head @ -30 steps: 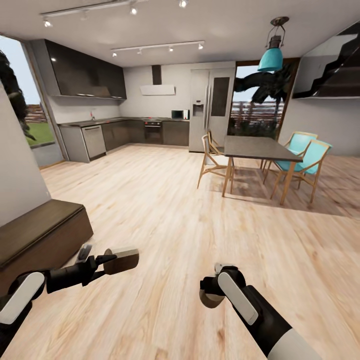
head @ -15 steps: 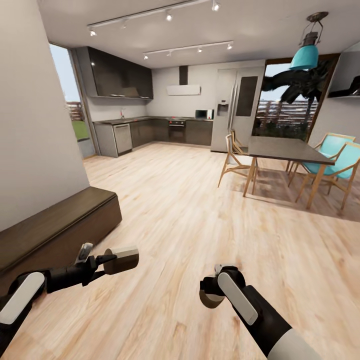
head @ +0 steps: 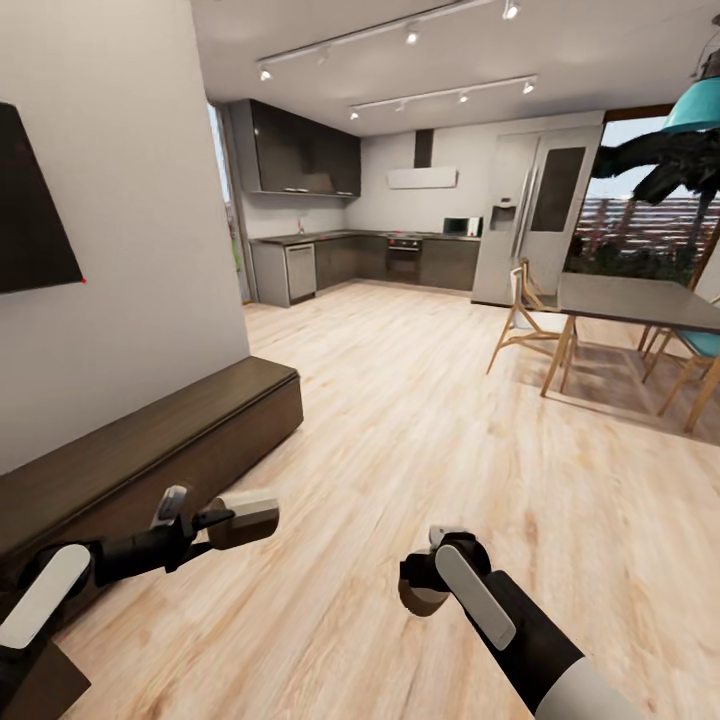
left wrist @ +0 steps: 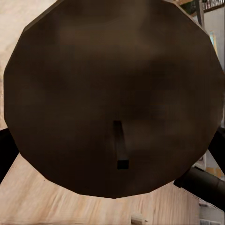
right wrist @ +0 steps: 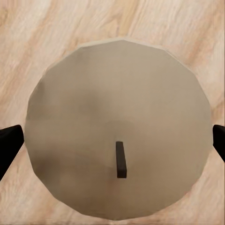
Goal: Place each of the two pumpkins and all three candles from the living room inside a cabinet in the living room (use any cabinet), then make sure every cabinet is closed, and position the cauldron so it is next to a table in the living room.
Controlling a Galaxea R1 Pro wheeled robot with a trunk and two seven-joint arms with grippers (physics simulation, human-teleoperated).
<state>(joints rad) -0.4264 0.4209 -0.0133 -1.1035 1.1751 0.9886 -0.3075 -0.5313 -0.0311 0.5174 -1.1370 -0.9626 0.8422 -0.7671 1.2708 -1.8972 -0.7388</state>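
1. Far left in the head view there's a dark flat panel (head: 35, 205) hung on the grey wall (head: 140, 200), looks like a TV.
2. Under it, along that wall, sits the cabinet (head: 150, 440): long, low, dark brown, flat top. From this angle I can't make out its drawer fronts, so no idea if it's shut.
3. The left gripper (head: 205, 520) is out over the wood floor (head: 380, 440) just beside the cabinet, clamped on a candle (head: 243, 516). In the left wrist view the candle end (left wrist: 112, 98) looks dark brown with a short black wick, black fingers (left wrist: 8, 150) at either side.
4. The right gripper (head: 428, 580) hangs lower over the floor, closed around a second candle (head: 422, 600). The right wrist view shows its pale beige top (right wrist: 117, 126) with the wick, black fingertips (right wrist: 9, 140) pinching both edges.
5. Back middle is the kitchen (head: 380, 255), dark cupboards, oven, and a tall fridge (head: 530, 215).
6. Right side has the dining table (head: 640, 300) with wooden chairs (head: 530, 320), plus a teal lamp (head: 695, 105) hanging above.
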